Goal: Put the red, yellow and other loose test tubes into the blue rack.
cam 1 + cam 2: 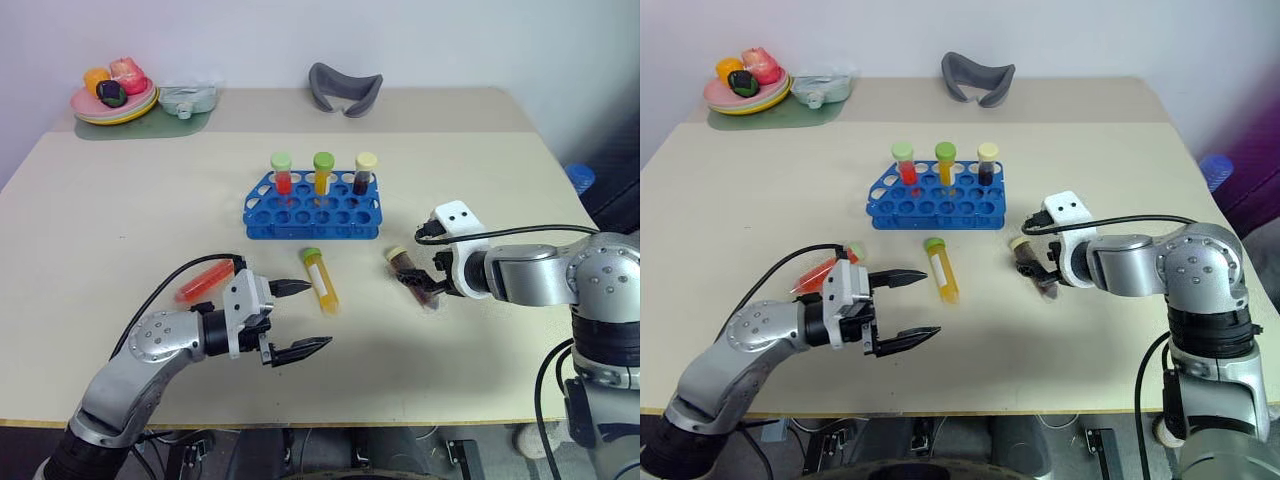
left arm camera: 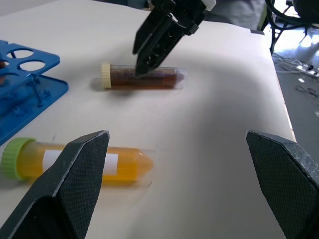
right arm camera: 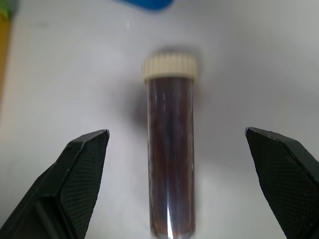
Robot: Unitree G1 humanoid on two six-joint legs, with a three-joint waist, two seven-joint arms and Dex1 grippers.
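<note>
bare table (image 1: pixel 120 220) around rack (image 1: pixel 313 207), tubes scattered

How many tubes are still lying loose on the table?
3: red tube behind the left gripper, yellow tube in front of the blue rack, dark tube under the open right gripper.

light: bright, even, diffuse from overhead | shadows: soft, short under blue rack (image 1: pixel 312 205) and beside both arms on table (image 1: pixel 120 200) | glare: thin highlight streak on dark tube (image 3: pixel 169 164), lower centre | blur: right wrist view soft, tube cap hazy | head views sharp centre, slightly soft at corners
</note>
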